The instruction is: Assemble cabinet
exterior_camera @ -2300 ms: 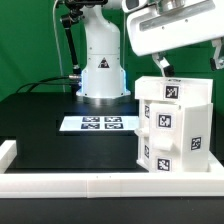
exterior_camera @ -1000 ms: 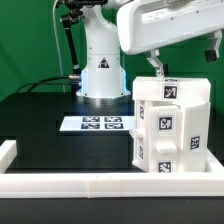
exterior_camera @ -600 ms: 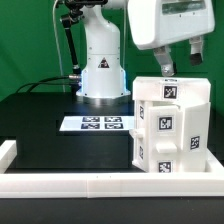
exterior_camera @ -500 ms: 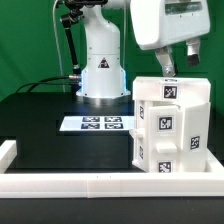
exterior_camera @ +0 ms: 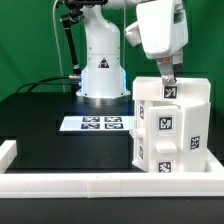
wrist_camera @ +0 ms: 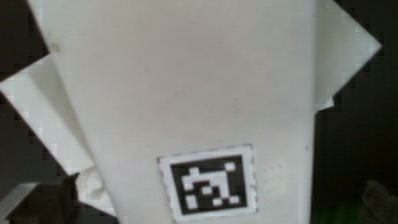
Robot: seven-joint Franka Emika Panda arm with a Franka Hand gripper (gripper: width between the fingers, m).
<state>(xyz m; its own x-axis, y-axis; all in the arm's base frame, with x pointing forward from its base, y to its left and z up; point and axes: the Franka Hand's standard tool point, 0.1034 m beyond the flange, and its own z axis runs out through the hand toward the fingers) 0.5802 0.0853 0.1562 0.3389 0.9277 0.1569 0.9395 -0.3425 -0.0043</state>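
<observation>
gripper (exterior_camera: 167,73) swung round — now over cabinet (exterior_camera: 172,125) top

I saw a black table (exterior_camera: 40,115) carrying everything. The robot's white base (exterior_camera: 103,75) stood at its far side. Just in front of that base the marker board (exterior_camera: 97,124) lay flat on the black top. Toward the exterior view's right, the cabinet (exterior_camera: 172,125) stood upright on the table, hard against the long white rail (exterior_camera: 100,183) that edged the near side.
</observation>
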